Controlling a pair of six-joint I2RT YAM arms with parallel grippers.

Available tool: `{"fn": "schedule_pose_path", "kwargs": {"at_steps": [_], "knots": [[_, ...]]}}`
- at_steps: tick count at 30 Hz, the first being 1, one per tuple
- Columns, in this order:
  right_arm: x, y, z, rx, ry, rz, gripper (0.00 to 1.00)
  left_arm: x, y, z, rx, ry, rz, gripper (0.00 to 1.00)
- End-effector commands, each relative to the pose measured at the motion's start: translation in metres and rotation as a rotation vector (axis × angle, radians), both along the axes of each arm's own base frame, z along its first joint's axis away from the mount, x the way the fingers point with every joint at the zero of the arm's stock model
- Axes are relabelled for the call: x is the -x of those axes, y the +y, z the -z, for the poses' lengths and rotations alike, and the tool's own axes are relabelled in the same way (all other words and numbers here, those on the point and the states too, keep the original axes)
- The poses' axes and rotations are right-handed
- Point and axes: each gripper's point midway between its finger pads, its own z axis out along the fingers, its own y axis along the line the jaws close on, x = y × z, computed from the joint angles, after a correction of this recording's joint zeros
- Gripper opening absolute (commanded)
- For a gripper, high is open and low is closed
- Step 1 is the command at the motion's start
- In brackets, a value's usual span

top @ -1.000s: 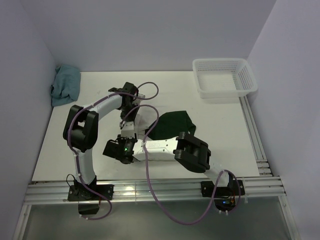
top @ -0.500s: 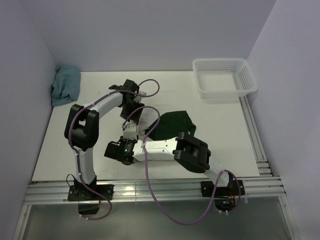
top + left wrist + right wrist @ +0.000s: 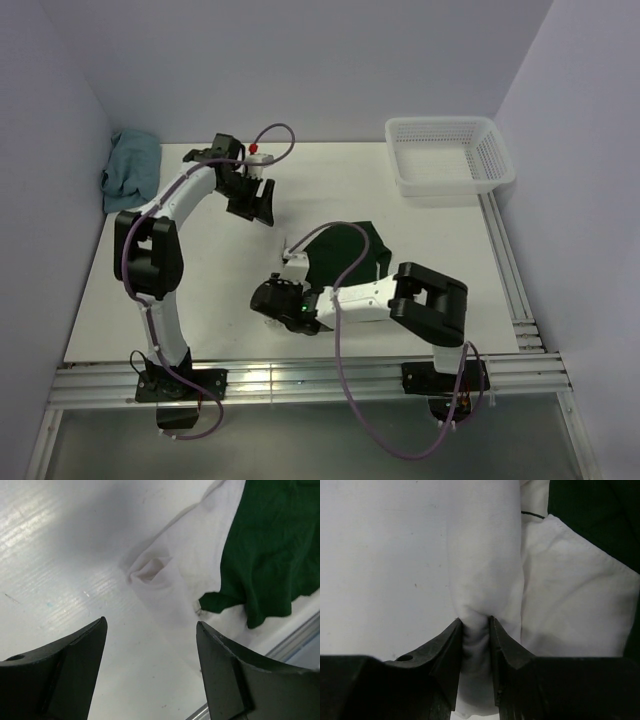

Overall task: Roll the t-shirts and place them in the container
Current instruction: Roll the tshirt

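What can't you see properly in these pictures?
- Top view: the right arm covers most of the t-shirt; only its green part shows clearly.
- Right wrist view: the right gripper pinches a white fold; the dark print is cut short by folds, so the drawing is unreadable.
- Left wrist view: the open left gripper sees only part of the shirt; the frame edge cuts it off.
- Teal cloth: too bunched to tell its shape.
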Motion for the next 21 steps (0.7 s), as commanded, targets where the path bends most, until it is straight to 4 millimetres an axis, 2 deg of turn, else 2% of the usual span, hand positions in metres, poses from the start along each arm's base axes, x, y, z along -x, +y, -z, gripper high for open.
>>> {"fn": "schedule_pose_path", "kwargs": {"at_steps": [1, 2, 3, 4, 5, 7, 8, 10, 11, 12, 15, 16, 17, 21], "knots": [[0.017, 0.009, 0.007, -0.183, 0.085, -0.100, 0.31, 0.016, 0.000, -0.032, 0.145, -0.033, 0.082, 0.77], [0.014, 0.018, -0.008, -0.273, 0.069, -0.110, 0.30, 0.019, 0.002, -0.031, 0.155, -0.030, 0.086, 0.77], [0.010, 0.016, -0.010, -0.313, 0.070, -0.104, 0.30, 0.024, 0.004, -0.025, 0.163, -0.015, 0.092, 0.77], [0.018, 0.011, -0.001, -0.330, 0.101, -0.129, 0.29, 0.027, 0.004, -0.025, 0.196, -0.006, 0.102, 0.77], [0.014, 0.020, -0.014, -0.416, 0.084, -0.139, 0.29, 0.029, 0.004, -0.022, 0.208, 0.003, 0.107, 0.77], [0.013, 0.013, -0.008, -0.472, 0.107, -0.137, 0.28, 0.033, 0.007, -0.013, 0.232, 0.022, 0.114, 0.78], [0.013, 0.020, -0.018, -0.540, 0.105, -0.157, 0.27, 0.035, 0.004, -0.011, 0.258, 0.032, 0.121, 0.78], [0.011, 0.017, -0.012, -0.575, 0.126, -0.147, 0.26, 0.039, 0.004, 0.001, 0.274, 0.056, 0.121, 0.78], [0.012, 0.021, -0.018, -0.618, 0.127, -0.163, 0.26, 0.041, 0.002, 0.004, 0.292, 0.067, 0.125, 0.78], [0.013, 0.018, -0.011, -0.628, 0.143, -0.154, 0.26, 0.044, 0.002, 0.013, 0.295, 0.091, 0.120, 0.79], [0.011, 0.023, -0.021, -0.741, 0.151, -0.166, 0.26, 0.040, 0.002, 0.031, 0.289, 0.101, 0.096, 0.79], [0.012, 0.019, -0.012, -0.745, 0.167, -0.160, 0.26, 0.039, 0.002, 0.035, 0.289, 0.105, 0.089, 0.79], [0.009, 0.021, -0.021, -0.796, 0.153, -0.166, 0.26, 0.038, 0.002, 0.038, 0.288, 0.110, 0.085, 0.79], [0.003, 0.018, -0.015, -0.820, 0.170, -0.146, 0.25, 0.029, 0.005, 0.063, 0.250, 0.117, 0.036, 0.79]]}}
